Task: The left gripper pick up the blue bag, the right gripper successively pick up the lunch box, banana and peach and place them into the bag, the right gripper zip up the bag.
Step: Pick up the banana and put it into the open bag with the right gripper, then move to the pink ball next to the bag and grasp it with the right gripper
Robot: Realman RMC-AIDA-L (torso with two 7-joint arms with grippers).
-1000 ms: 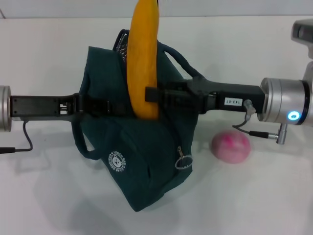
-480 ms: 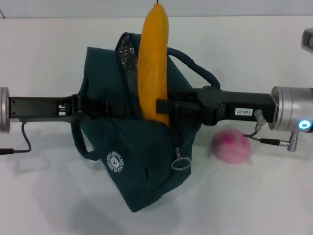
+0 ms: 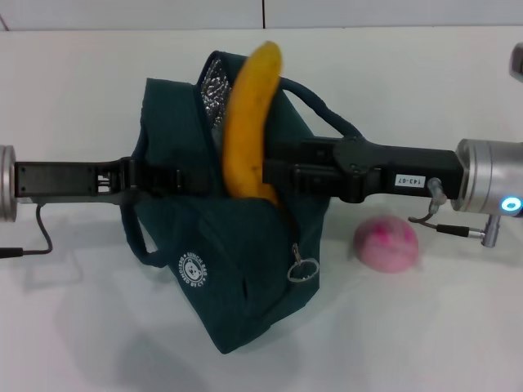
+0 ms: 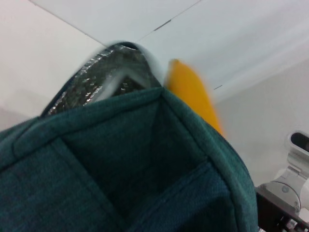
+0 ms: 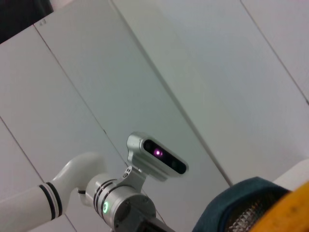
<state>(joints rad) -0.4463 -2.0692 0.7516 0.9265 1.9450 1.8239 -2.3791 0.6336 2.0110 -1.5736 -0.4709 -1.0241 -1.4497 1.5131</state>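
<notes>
The blue bag [image 3: 237, 269] hangs tilted at the centre of the head view, its foil-lined mouth [image 3: 214, 82] open at the top. My left gripper [image 3: 181, 178] comes in from the left and is shut on the bag's near rim. From the right, my right gripper [image 3: 268, 173] is opening around the banana [image 3: 245, 122]. The banana stands nearly upright, leaning right, with its lower end inside the bag's mouth. The left wrist view shows the bag's fabric [image 4: 120, 164] and the banana [image 4: 193, 96] behind it. On the table to the bag's right lies the pink peach [image 3: 386, 243]. The lunch box is hidden.
The bag's metal ring zip pull [image 3: 304, 268] dangles on its front right side, near the round white logo [image 3: 196, 271]. A loop handle [image 3: 323, 110] arches over my right gripper. A black cable [image 3: 37, 233] trails from the left wrist over the white table [image 3: 425, 343].
The banana has come down from above the frame's top and shifted right. It now leans with its lower end in the bag's mouth. The left gripper and bag have held still.
</notes>
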